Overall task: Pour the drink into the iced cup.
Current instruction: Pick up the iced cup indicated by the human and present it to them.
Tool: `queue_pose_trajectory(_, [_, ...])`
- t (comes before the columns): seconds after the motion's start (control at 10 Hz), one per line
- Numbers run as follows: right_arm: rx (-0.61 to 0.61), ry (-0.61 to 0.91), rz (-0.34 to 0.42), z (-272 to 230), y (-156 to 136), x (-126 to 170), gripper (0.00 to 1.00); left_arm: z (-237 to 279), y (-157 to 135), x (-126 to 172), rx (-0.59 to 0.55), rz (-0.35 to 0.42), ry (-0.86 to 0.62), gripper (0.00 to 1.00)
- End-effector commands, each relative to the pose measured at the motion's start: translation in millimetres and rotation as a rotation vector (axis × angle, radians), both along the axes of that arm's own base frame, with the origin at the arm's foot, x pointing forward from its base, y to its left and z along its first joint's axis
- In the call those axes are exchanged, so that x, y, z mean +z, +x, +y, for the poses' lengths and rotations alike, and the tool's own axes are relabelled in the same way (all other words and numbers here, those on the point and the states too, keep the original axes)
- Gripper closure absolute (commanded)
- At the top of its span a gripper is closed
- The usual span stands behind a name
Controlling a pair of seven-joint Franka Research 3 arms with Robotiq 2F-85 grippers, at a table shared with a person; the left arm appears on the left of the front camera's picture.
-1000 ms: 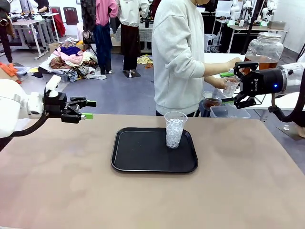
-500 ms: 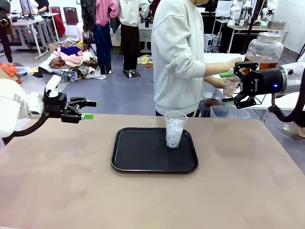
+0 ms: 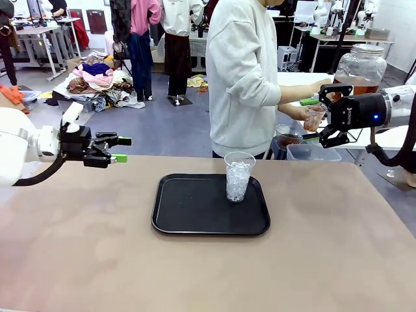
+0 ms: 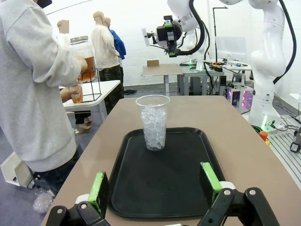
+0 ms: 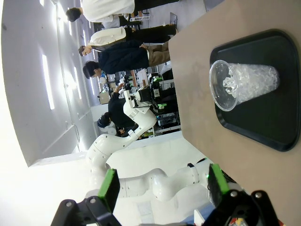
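Clear cup of ice [image 3: 238, 177] upright on black tray [image 3: 195, 221], toward its 1 o'clock | amber drink [image 3: 359, 86] in glass jar [image 3: 361, 65] on side table [image 3: 299, 79] at 2 o'clock, well apart from tray | person's hand [image 3: 300, 112] holding small cup [image 3: 314, 118] just beside jar | left claw [image 3: 122, 149] at 10 o'clock, jaws wide, empty | right claw [image 5: 162, 186] at 2 o'clock, jaws wide, empty

Front camera faces across table [image 3: 78, 260]; wrist cameras (right's rolled) share iced cup [image 4: 153, 123].

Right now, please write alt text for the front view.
A clear cup of ice stands on a black tray. Behind, a person holds a small cup of amber drink by a glass dispenser. The left gripper and right gripper hang open.
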State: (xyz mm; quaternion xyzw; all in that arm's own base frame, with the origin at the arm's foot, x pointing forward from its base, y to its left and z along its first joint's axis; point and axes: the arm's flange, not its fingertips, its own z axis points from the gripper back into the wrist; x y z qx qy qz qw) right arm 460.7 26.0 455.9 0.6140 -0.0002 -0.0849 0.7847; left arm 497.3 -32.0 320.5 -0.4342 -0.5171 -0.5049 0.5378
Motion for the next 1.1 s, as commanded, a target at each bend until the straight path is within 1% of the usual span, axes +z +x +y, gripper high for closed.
queue_pose_trajectory(0.0, [0.001,0.002,-0.002,1.2,0.1,2.2,0.0,-1.3,0.4,1.9,0.006,-0.004,-0.007,0.0])
queue_pose_trajectory(1.0, [0.001,0.002,-0.002,1.2,0.1,2.2,0.0,-1.3,0.4,1.9,0.006,-0.004,-0.007,0.0])
